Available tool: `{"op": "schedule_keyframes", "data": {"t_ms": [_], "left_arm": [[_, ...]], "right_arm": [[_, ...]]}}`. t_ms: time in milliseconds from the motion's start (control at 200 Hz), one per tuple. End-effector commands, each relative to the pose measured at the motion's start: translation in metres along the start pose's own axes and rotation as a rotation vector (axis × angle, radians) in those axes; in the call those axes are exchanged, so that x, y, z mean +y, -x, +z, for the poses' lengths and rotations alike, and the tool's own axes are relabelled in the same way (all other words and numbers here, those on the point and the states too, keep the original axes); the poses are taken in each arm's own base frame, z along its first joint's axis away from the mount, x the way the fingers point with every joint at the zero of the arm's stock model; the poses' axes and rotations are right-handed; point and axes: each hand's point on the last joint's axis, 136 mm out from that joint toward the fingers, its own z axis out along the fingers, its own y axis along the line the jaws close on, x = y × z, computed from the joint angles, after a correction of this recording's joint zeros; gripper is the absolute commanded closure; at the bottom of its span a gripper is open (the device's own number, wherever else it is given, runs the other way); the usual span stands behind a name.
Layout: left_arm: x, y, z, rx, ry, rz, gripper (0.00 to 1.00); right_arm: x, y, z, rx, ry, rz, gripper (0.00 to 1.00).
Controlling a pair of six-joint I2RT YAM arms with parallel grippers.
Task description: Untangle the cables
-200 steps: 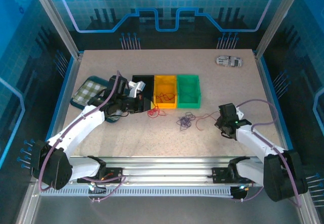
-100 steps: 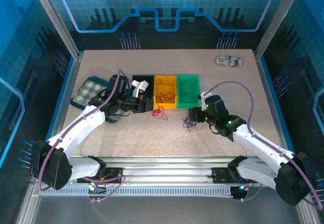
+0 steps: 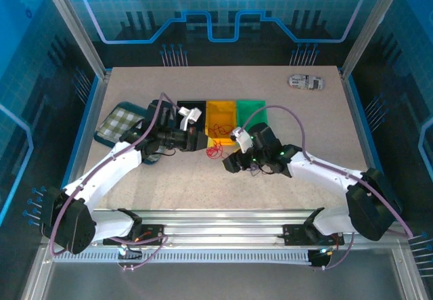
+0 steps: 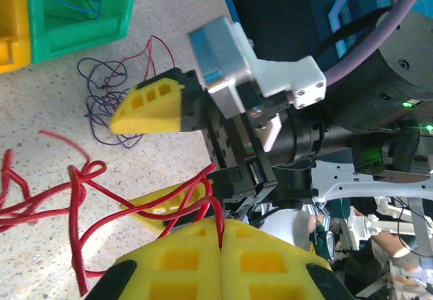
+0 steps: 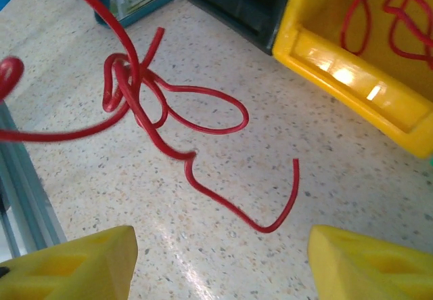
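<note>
A red cable (image 4: 81, 185) hangs in the air from my left gripper (image 4: 222, 229), whose yellow pads are shut on it. In the top view the left gripper (image 3: 196, 139) hovers in front of the bins, and the red cable (image 3: 214, 151) dangles to its right. My right gripper (image 3: 231, 163) reaches in from the right, open. In its wrist view a knotted loop of the red cable (image 5: 132, 93) and its loose end lie ahead of the open right gripper (image 5: 220, 263). A thin blue and dark tangle (image 4: 101, 103) lies on the table behind the right gripper's fingers (image 4: 150, 103).
Black (image 3: 191, 105), yellow (image 3: 231, 136) and green (image 3: 252, 105) bins stand in a row at mid-table. The yellow bin (image 5: 352, 76) holds more red wire and the green bin (image 4: 81, 22) holds blue wire. A checked pouch (image 3: 120, 120) lies left and a toy car (image 3: 306, 82) far right.
The right arm has swung from the table's right side leftward to beside the red cable, and its jaws have opened. The left gripper has stayed shut on the red cable, barely moving.
</note>
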Motion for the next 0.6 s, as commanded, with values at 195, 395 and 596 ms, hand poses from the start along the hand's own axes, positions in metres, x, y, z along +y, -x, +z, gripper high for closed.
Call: {"op": "schedule_keyframes", "data": {"t_ms": [195,395,596], "left_arm": [[-0.022,-0.007,0.005,0.051,-0.087,0.038,1.0],[-0.028,-0.004,0.004,0.047,-0.1,0.06,1.0],[-0.021,0.003,0.002,0.01,-0.047,0.067,1.0]], "right_arm": [[0.011,0.027,0.013,-0.022,0.05,-0.089,0.33],[0.011,0.015,0.026,0.026,0.08,-0.044,0.77],[-0.025,0.004,0.019,-0.014,-0.065,0.079,1.0]]}}
